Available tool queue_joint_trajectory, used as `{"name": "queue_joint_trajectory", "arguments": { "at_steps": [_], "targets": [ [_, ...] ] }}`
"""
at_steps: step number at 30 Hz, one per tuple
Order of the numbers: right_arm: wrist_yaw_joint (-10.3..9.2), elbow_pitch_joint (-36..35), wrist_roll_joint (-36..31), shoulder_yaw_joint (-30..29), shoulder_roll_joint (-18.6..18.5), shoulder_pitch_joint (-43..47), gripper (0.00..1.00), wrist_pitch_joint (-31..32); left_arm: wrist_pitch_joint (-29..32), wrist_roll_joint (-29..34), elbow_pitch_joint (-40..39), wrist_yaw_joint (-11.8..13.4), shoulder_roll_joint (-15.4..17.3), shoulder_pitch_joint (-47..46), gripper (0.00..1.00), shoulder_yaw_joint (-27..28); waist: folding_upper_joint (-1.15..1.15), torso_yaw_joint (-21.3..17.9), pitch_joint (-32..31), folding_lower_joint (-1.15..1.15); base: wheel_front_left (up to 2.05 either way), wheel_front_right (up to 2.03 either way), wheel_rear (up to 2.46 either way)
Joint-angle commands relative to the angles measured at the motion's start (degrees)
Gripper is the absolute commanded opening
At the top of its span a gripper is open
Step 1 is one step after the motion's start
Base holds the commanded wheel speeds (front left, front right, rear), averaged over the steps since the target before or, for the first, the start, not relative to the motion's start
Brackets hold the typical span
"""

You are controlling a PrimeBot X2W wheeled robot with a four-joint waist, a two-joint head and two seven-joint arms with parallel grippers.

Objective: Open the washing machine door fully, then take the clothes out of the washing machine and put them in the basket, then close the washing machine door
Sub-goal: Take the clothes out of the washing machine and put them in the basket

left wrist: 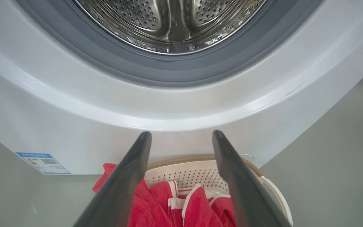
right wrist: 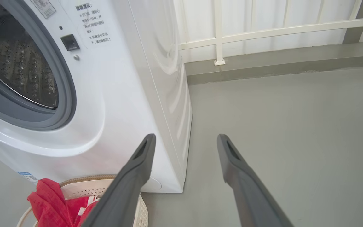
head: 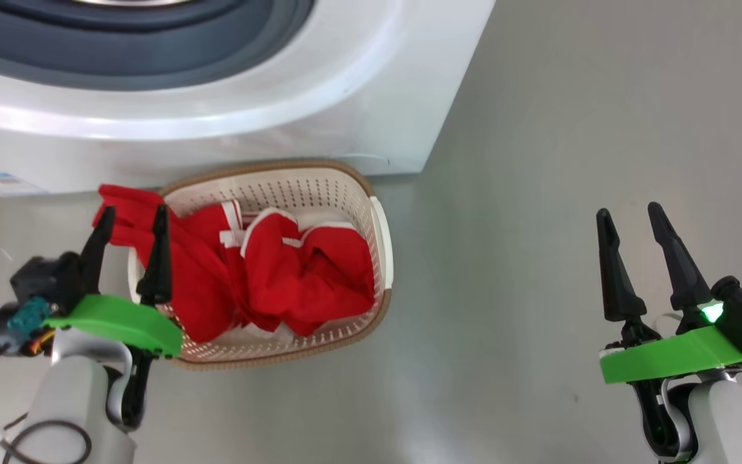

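Grey floor (head: 525, 193), basket (head: 380, 238) holding clothes (head: 300, 270)

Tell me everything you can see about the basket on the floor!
The basket is cream-white, plastic-looking and full of little holes, with rounded corners, a brown woven-look rim and a white handle on its side. It stands upright on the grey floor, right in front of the washing machine. Red clothes with white trim fill it, and one part hangs over its left edge.
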Motion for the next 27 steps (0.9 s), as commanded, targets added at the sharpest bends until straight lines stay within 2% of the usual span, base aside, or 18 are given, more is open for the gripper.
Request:
{"name": "queue_joint_trajectory", "arguments": {
  "at_steps": [1, 27],
  "targets": [
    [0.37, -1.1, -0.9, 0.8, -0.4, 1.4, 1.0, -0.4, -0.3, 0.9, -2.6, -0.3, 1.3, 2.2, 1.0, 2.3, 0.0, 1.1, -3.0, 0.0, 0.0, 0.0, 0.0],
    [0.37, -1.0, -1.9, -0.6, -0.4, 8.2, 1.0, -0.4, -0.3, 4.3, -19.6, -0.3, 0.2, 17.7, 1.0, 6.2, 0.0, 2.0, -12.6, 0.0, 0.0, 0.0, 0.0]
  ]
}}
